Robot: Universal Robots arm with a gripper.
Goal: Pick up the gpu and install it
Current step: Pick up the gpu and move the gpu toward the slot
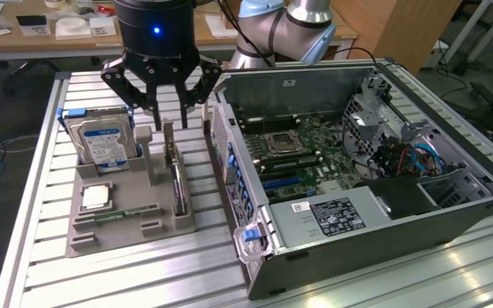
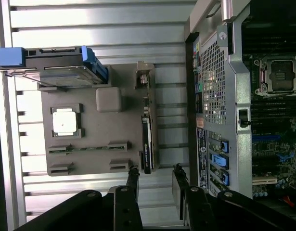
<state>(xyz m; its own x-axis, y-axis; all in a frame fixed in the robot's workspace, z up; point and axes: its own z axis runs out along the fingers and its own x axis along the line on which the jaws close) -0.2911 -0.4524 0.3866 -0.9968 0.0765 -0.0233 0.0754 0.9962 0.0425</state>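
Gpu (image 1: pixel 178 183) — between hard drive (image 1: pixel 101 144) and case (image 1: pixel 289 86)

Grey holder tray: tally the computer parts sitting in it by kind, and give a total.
hard drive: 1
CPU: 1
memory stick: 1
gpu: 1
Total: 4

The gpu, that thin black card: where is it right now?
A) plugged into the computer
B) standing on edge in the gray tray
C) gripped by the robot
B: the gpu stands on edge in the gray tray, and the gripper nearby is open and empty.
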